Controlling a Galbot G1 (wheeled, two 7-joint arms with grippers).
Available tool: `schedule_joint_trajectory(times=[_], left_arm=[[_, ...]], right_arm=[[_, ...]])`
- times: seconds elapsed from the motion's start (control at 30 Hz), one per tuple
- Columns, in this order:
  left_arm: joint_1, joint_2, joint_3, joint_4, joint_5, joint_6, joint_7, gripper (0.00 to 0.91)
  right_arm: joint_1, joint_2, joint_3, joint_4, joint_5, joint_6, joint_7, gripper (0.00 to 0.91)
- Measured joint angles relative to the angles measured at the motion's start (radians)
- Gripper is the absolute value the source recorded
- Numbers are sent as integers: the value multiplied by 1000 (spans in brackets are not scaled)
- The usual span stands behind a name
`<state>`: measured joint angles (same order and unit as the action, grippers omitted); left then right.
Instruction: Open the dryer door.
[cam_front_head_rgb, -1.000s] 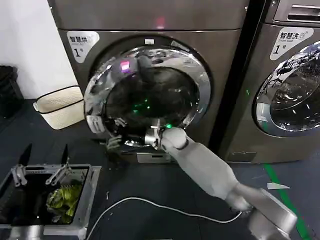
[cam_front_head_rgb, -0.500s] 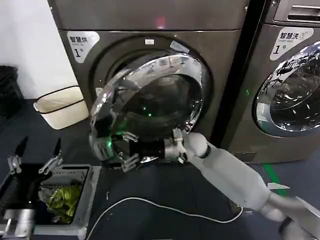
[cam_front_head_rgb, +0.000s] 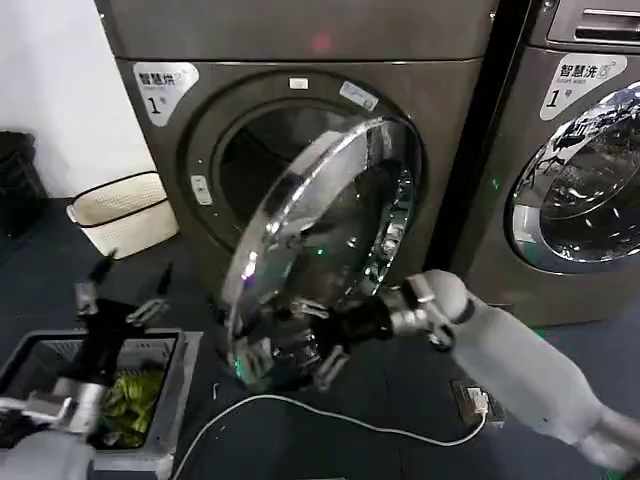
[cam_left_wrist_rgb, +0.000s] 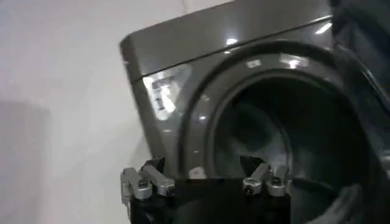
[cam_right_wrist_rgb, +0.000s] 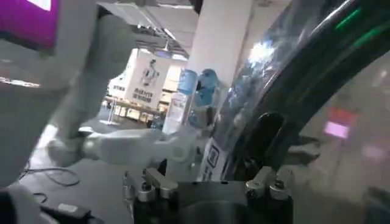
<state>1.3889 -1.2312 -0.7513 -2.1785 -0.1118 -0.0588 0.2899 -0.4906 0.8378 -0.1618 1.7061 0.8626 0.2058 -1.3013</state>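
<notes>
Dryer (cam_front_head_rgb: 300, 40): grey front-loader, label "1" at upper left. Dryer door (cam_front_head_rgb: 320, 240): round, chrome-rimmed, dark glass, hinged on right, swung roughly halfway open. Dark drum opening (cam_front_head_rgb: 262, 160) exposed behind it.

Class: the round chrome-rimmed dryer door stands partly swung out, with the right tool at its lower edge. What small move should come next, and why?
Probably keep drawing the right tool outward and rightward: the round chrome-rimmed dryer door stands only part-open, partly covering the dark drum opening.

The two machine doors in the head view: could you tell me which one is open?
The left machine's door, swung outward by the right claw; the right machine's door sits closed.
</notes>
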Motion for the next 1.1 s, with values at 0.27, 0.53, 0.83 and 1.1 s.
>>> schedule_joint_trajectory(times=[0.27,0.53,0.83,1.1], left_arm=[[-102,73,160,75,1,-16,28,907],[-224,99,327,144,-48,-35,56,907],[-334,103,484,213,-101,-55,57,907],[-436,79,620,278,-96,-61,53,907]], right_arm=[[-254,-133,335,63,30,16,-10,907],[-726,-161,869,174,57,65,15,907],[-1207,39,1425,239,35,226,244,907],[-1322,258,1741,224,-145,228,596,907]])
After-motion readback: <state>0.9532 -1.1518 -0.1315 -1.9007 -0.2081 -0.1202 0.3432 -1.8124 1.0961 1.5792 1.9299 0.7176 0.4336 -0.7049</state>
